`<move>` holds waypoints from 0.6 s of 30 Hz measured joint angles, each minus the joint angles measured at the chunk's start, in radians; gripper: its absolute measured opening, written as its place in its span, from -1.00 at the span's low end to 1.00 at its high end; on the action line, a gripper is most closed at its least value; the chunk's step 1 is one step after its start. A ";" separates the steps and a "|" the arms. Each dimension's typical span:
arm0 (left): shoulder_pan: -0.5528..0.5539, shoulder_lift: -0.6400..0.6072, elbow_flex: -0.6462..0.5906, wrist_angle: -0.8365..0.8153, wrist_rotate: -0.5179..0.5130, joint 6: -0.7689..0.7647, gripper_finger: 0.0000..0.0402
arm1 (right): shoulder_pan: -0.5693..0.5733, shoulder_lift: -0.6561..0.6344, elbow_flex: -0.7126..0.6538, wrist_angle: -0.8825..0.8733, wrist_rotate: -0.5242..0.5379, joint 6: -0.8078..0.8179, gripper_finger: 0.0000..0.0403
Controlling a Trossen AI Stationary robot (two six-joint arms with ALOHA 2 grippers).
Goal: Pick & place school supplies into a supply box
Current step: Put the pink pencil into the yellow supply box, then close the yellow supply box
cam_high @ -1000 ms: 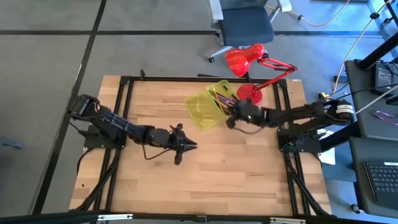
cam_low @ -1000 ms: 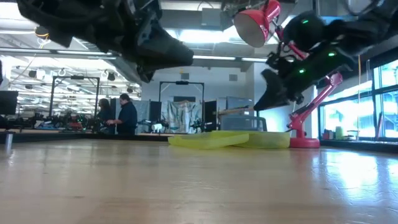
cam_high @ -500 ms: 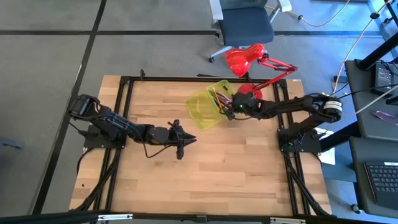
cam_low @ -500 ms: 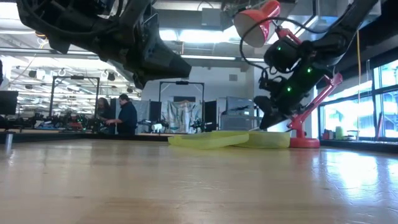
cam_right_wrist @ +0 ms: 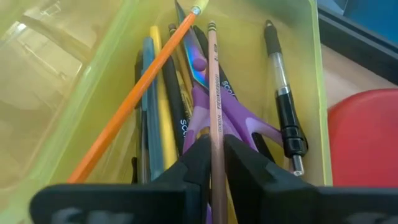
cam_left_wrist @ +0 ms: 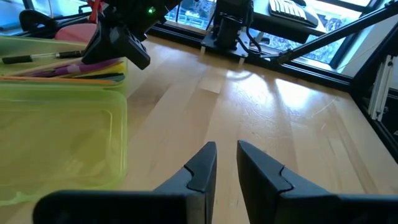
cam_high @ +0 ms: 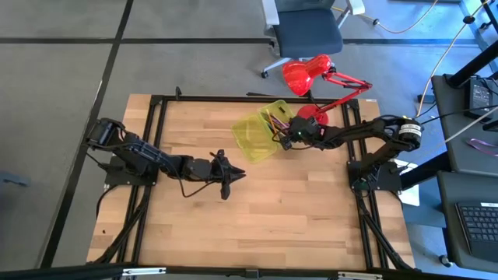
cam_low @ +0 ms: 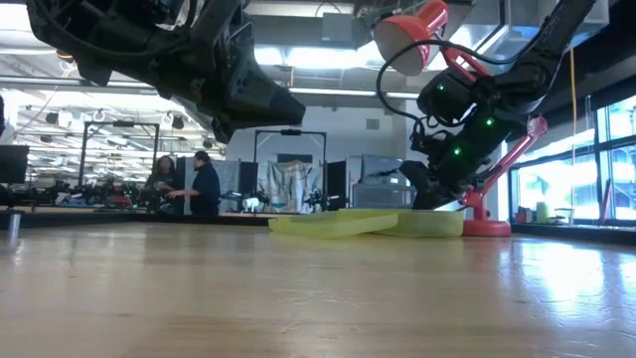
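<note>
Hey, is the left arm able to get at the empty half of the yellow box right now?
Probably yes. The left pincer hangs over bare table near the supply box's empty half, nothing between. The right pincer works over the other half.

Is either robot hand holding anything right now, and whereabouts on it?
The right hand pinches a pale wooden pencil near its lower end, over the yellow-green plastic box. The left hand holds nothing.

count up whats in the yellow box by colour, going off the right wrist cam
orange pencil: 1
pale pink pencil: 1
yellow pencil: 1
blue-grey pen: 1
black lettered pencils: 2
black clear-barrelled pen: 1
purple scissors: 1
gold-brown pencil: 1
total: at least 9 that can be told apart; more may lie hidden underneath
</note>
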 joint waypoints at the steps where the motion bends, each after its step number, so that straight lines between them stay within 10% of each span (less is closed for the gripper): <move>1: 0.000 0.000 0.000 0.000 0.000 0.000 -0.72 | 0.000 0.000 0.000 0.000 0.000 0.000 -0.72; 18: 0.000 0.022 0.000 -0.308 -0.148 -0.374 -0.87 | 0.001 0.000 0.000 0.044 -0.074 -0.033 -0.48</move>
